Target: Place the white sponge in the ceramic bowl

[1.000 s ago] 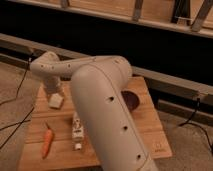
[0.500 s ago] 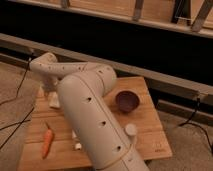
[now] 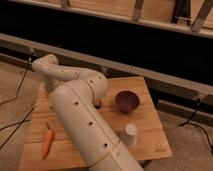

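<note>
The dark purple-maroon ceramic bowl [image 3: 127, 100] stands upright on the right half of the wooden table [image 3: 150, 125]. The white sponge is hidden; the arm covers the table's left part where it could lie. My white arm [image 3: 82, 120] rises from the bottom, bends near the table's middle and reaches back left. My gripper [image 3: 49, 91] hangs from the wrist over the table's far-left corner, mostly hidden behind the arm, well left of the bowl.
A white paper cup [image 3: 128, 134] stands in front of the bowl. An orange carrot [image 3: 47, 142] lies at the front left. A small dark object [image 3: 97, 104] shows just under the arm's bend. A dark wall with rails runs behind the table. Cables lie on the floor.
The big arm segment has swung left and nearer, uncovering the bowl and cup and covering the sponge and the labelled bottle. The wrist stays over the far-left corner.
</note>
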